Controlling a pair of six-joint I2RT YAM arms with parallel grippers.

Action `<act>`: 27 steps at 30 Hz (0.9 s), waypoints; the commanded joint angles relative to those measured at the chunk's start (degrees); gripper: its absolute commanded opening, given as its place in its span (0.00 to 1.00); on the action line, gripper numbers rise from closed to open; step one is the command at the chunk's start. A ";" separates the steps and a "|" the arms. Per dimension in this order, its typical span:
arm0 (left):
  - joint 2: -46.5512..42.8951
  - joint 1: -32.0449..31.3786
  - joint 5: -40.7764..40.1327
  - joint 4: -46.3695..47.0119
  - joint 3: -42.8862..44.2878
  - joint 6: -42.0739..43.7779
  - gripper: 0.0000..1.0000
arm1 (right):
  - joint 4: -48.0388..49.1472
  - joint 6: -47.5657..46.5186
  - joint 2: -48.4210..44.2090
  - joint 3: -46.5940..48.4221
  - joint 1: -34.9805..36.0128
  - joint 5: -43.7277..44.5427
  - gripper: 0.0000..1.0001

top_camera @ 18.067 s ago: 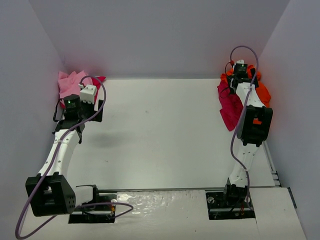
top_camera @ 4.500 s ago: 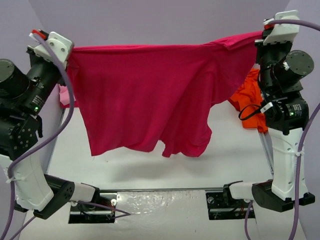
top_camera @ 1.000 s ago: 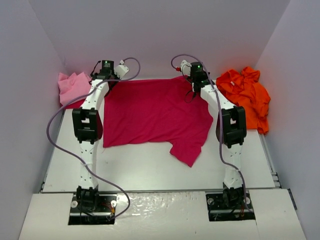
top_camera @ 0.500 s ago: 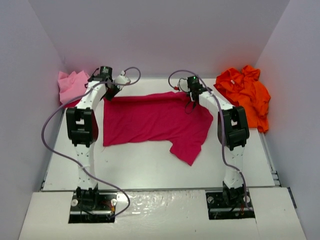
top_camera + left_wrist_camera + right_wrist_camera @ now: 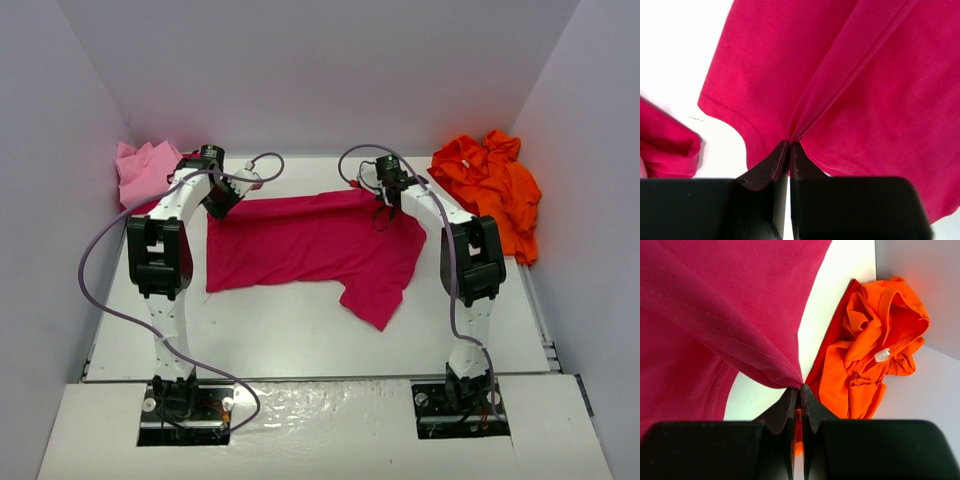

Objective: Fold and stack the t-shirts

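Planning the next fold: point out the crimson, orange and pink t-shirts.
crimson t-shirt (image 5: 300, 245), top external view, middle of the spread body.
orange t-shirt (image 5: 490, 190), top external view, centre of the crumpled heap.
pink t-shirt (image 5: 138, 172), top external view, middle of the bunched pile.

No readable text, labels or numbers anywhere.

- The near strip of the counter (image 5: 300, 345) is left bare beyond the arm bases; passage is offered there.
- The middle is covered by the crimson t-shirt (image 5: 300, 240), flanked by the left arm (image 5: 158, 255) and right arm (image 5: 472, 262).
- The far corners are blocked by the pink t-shirt (image 5: 138, 172) and orange t-shirt (image 5: 490, 190), heaped against the walls (image 5: 320, 80).
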 commanded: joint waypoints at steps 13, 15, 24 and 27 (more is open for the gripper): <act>-8.49 2.16 1.75 7.35 -2.44 -4.27 0.88 | -11.33 4.95 -8.21 -0.03 0.00 -6.52 0.87; -9.65 2.25 2.47 8.08 -2.12 -5.22 0.88 | -11.33 6.40 -8.91 0.99 -0.84 -8.13 0.86; -3.09 2.15 2.07 6.64 9.14 -8.94 0.79 | -11.35 10.56 -2.87 11.49 -2.09 -10.04 0.36; -0.07 1.96 2.06 5.81 13.25 -10.03 0.43 | -11.46 11.31 0.30 15.73 -2.09 -10.31 0.00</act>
